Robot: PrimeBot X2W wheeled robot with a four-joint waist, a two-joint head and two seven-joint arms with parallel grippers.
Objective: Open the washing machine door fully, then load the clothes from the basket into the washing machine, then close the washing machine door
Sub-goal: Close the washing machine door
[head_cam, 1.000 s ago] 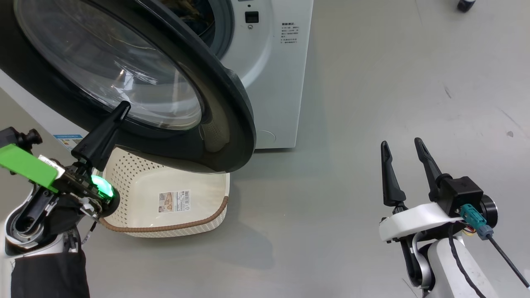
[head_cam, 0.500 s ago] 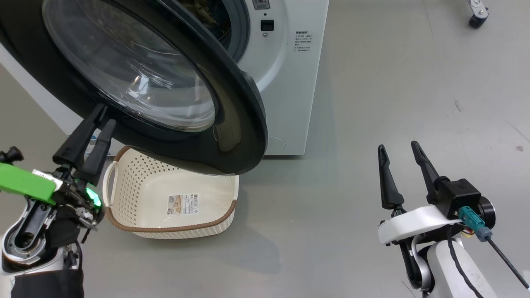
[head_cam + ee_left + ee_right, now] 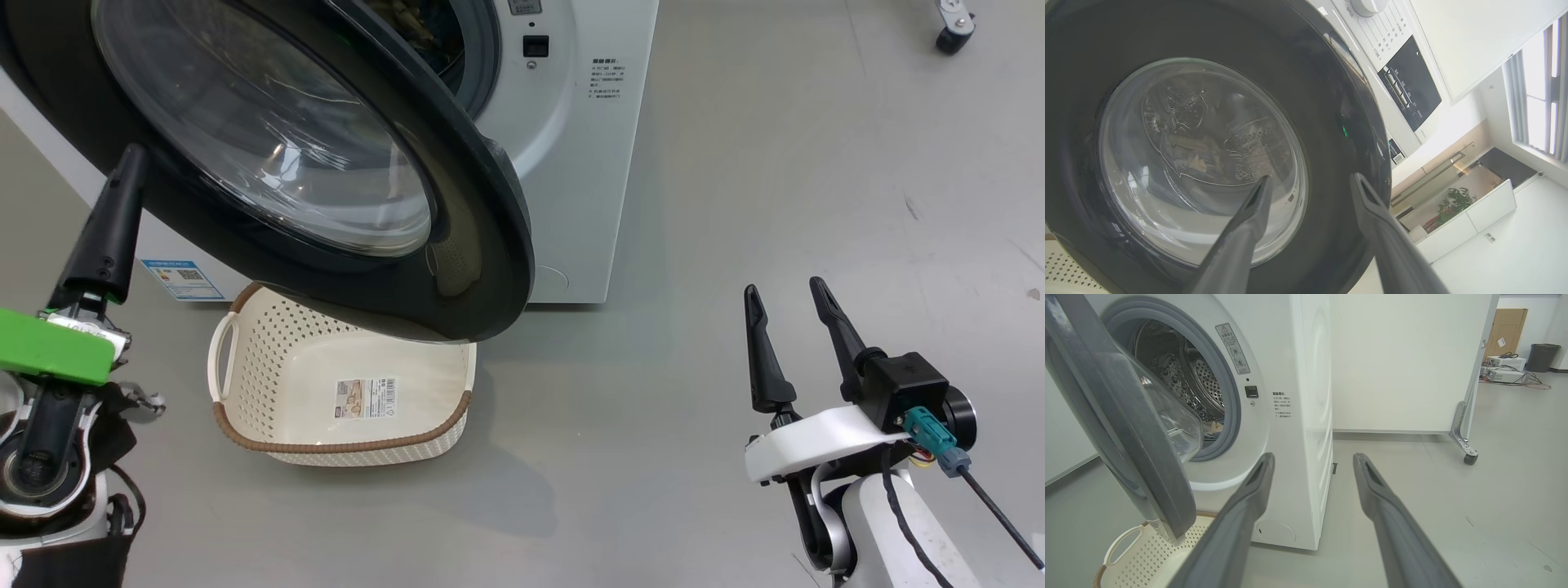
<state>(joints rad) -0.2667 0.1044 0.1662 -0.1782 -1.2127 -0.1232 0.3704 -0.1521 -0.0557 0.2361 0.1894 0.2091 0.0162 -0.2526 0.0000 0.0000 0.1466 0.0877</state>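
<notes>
The washing machine door (image 3: 482, 204), with its black rim and clear glass bowl, stands partly open on the white washing machine (image 3: 571, 163). It hangs over the basket (image 3: 277, 367), which holds nothing but a barcode label. A scrap of the clothes (image 3: 1216, 426) shows inside the steel drum. My left gripper (image 3: 129, 159) is open just left of the door's lower rim, apart from it. In the left wrist view the left gripper (image 3: 1311, 177) points at the door's (image 3: 1331, 102) outer face. My right gripper (image 3: 784, 286) stands open over bare floor to the right, holding nothing.
A white partition (image 3: 1404, 355) on a caster (image 3: 1470, 457) stands behind and to the right of the machine. The basket's handle (image 3: 1118, 547) sits clear to the left of the door's (image 3: 1126, 437) lower edge. Grey floor stretches right of the machine.
My left gripper has gone from shut to open and swung left, off the door's lower rim. The head camera shifted a little. The right arm has stayed put.
</notes>
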